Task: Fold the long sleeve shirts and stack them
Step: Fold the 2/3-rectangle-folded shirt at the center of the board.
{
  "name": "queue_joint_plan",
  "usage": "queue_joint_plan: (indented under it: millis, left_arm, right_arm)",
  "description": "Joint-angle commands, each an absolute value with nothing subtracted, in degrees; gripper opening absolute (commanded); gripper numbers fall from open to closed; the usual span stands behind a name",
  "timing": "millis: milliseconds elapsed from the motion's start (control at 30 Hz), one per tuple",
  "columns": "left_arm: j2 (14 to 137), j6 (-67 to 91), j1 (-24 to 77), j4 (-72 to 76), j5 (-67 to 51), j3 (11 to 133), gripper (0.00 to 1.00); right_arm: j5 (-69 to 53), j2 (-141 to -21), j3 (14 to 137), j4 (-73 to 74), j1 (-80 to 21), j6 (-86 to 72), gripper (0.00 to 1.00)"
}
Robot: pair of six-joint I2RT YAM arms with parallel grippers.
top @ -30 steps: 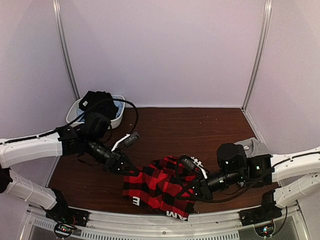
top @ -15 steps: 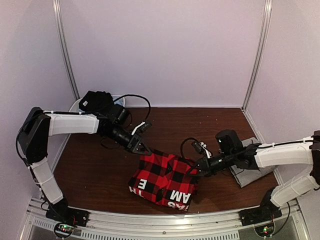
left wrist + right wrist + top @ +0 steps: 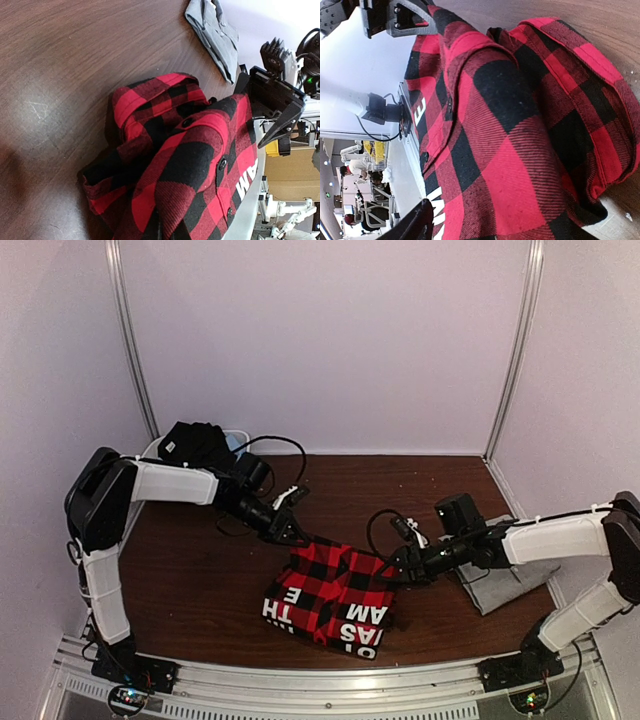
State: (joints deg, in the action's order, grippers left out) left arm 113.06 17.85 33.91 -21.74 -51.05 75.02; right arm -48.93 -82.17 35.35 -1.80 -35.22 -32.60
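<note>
The red-and-black check flannel shirt (image 3: 335,598) lies folded in a thick bundle on the table, white lettering toward the near edge. My left gripper (image 3: 292,535) is at its far left corner, shut on a pinch of the flannel (image 3: 190,165); its fingers show from above. At the bundle's right edge is my right gripper (image 3: 398,568), open, with one finger (image 3: 415,225) standing clear of the flannel (image 3: 520,140) spread under it. The plain grey shirt (image 3: 500,580) lies folded at the table's right edge, beyond the right gripper, and shows too in the left wrist view (image 3: 215,30).
A white tub (image 3: 233,437) sits at the back left corner with black cloth (image 3: 190,445) heaped in it. The brown wooden table (image 3: 190,580) is walled on three sides. A metal rail runs along the near edge.
Both arms have swung away from the near edge, carrying the flannel further onto the table, where it now lies as a folded bundle. The right gripper has opened off the cloth.
</note>
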Motion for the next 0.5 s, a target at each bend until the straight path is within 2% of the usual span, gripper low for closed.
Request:
queue_joint_plan:
  millis: [0, 300, 467]
  left_arm:
    - [114.70, 19.75, 33.31, -15.82, -50.27, 76.25, 0.00]
    - [118.67, 18.58, 33.31, -16.54, -48.92, 77.57, 0.00]
    - [118.45, 17.46, 33.31, -18.06, -47.86, 79.18, 0.11]
  right_arm:
    - [-44.79, -77.14, 34.38, -1.30, -35.01, -32.51, 0.72]
    - [-25.44, -69.42, 34.88, 11.74, -35.84, -33.47, 0.65]
    - [-20.16, -68.13, 38.32, 13.52, -40.53, -33.34, 0.62]
